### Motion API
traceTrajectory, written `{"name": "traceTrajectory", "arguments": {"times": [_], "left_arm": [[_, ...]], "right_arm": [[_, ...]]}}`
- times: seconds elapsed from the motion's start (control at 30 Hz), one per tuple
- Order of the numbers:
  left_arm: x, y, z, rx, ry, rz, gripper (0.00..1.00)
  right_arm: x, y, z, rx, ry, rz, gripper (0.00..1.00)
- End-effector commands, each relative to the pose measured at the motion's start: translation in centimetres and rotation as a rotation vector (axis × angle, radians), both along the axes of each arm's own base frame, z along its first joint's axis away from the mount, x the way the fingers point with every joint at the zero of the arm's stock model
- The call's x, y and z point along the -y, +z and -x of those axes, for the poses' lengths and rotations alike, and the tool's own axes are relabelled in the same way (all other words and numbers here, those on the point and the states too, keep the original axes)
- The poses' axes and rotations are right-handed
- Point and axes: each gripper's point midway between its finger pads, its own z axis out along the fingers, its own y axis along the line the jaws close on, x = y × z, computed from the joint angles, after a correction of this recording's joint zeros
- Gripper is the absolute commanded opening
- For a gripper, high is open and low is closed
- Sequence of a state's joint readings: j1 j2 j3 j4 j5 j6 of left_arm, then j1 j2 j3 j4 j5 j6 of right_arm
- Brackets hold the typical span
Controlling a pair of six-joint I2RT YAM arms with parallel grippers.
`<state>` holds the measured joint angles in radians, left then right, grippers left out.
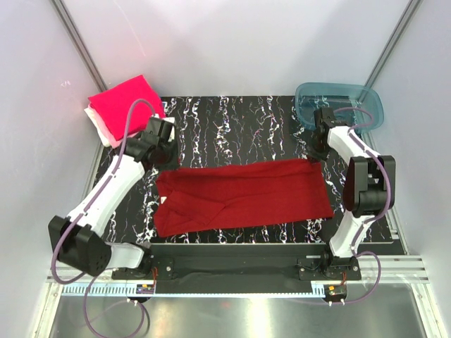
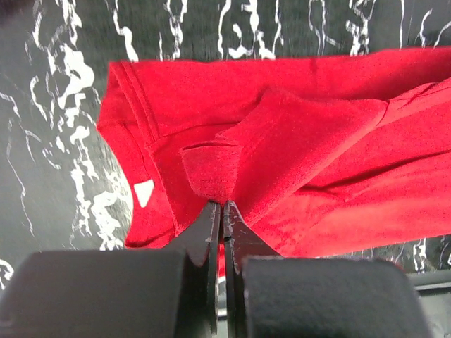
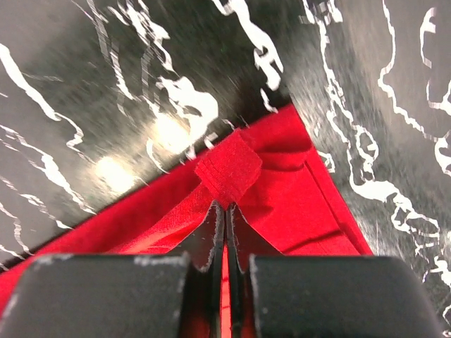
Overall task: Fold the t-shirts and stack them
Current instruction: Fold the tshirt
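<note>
The dark red t-shirt (image 1: 243, 195) lies spread lengthwise across the black marbled mat, folded in half. My left gripper (image 1: 167, 158) is shut on a pinch of its far left corner, near the collar; in the left wrist view (image 2: 223, 204) cloth bunches up between the closed jaws. My right gripper (image 1: 315, 156) is shut on the far right hem corner, and the right wrist view (image 3: 227, 204) shows layered red cloth squeezed at the tips. A folded stack with a magenta-pink shirt (image 1: 127, 102) on top of pale pink and white ones (image 1: 98, 126) sits at the back left.
A teal see-through tub (image 1: 341, 105) stands at the back right, just behind the right arm. The black marbled mat (image 1: 232, 123) covers the table; white walls close in on both sides.
</note>
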<state>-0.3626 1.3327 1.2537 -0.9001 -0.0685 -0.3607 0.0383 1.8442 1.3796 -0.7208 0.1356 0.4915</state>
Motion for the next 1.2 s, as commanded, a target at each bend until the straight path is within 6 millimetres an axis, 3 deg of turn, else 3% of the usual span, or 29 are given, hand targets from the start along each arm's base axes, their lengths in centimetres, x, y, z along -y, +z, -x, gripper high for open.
{"name": "traceTrajectory", "arguments": {"times": [0.0, 0.13, 0.2, 0.23, 0.3, 0.37, 0.4, 0.5, 0.7, 0.83, 1.0, 1.17], "left_arm": [[-0.6, 0.5, 1.2, 0.044, 0.043, 0.003, 0.0], [-0.6, -1.0, 2.7, 0.02, 0.052, 0.007, 0.0], [-0.8, -2.1, 3.6, -0.003, 0.072, 0.006, 0.0], [-0.9, -2.2, 4.0, -0.005, 0.075, 0.008, 0.0], [-1.2, -3.2, 5.3, -0.033, 0.095, 0.008, 0.0], [-1.6, -4.1, 6.5, -0.063, 0.116, 0.005, 0.15], [-1.7, -3.9, 6.9, -0.053, 0.124, 0.015, 0.27], [-2.3, -3.7, 7.9, -0.028, 0.154, 0.035, 0.46], [-2.3, -3.3, 7.9, 0.003, 0.18, 0.059, 0.47], [-1.1, -4.5, 6.6, -0.014, 0.176, 0.086, 0.4], [0.0, -6.9, 6.5, -0.064, 0.162, 0.115, 0.34], [-0.1, -7.9, 7.0, -0.064, 0.166, 0.121, 0.33]], "right_arm": [[0.1, 1.8, -0.1, 0.082, -0.013, -0.008, 0.03], [0.4, 1.2, 1.3, 0.069, -0.022, 0.006, 0.04], [0.6, 0.8, 2.1, 0.062, -0.023, 0.018, 0.1], [1.1, 0.6, 2.5, 0.054, -0.036, 0.041, 0.29], [1.8, 0.4, 3.7, 0.035, -0.058, 0.065, 0.57], [2.4, 0.9, 4.5, 0.047, -0.086, 0.082, 0.85], [2.5, 1.4, 4.7, 0.06, -0.092, 0.081, 0.9], [2.5, 3.6, 4.8, 0.126, -0.097, 0.075, 0.92], [0.4, 6.7, 3.6, 0.24, -0.05, -0.035, 0.88], [-1.2, 6.2, 2.3, 0.244, -0.003, -0.114, 0.83], [-0.4, 4.5, 0.9, 0.166, 0.003, -0.058, 0.8], [0.4, 3.7, -0.7, 0.139, 0.0, -0.01, 0.66]]}}
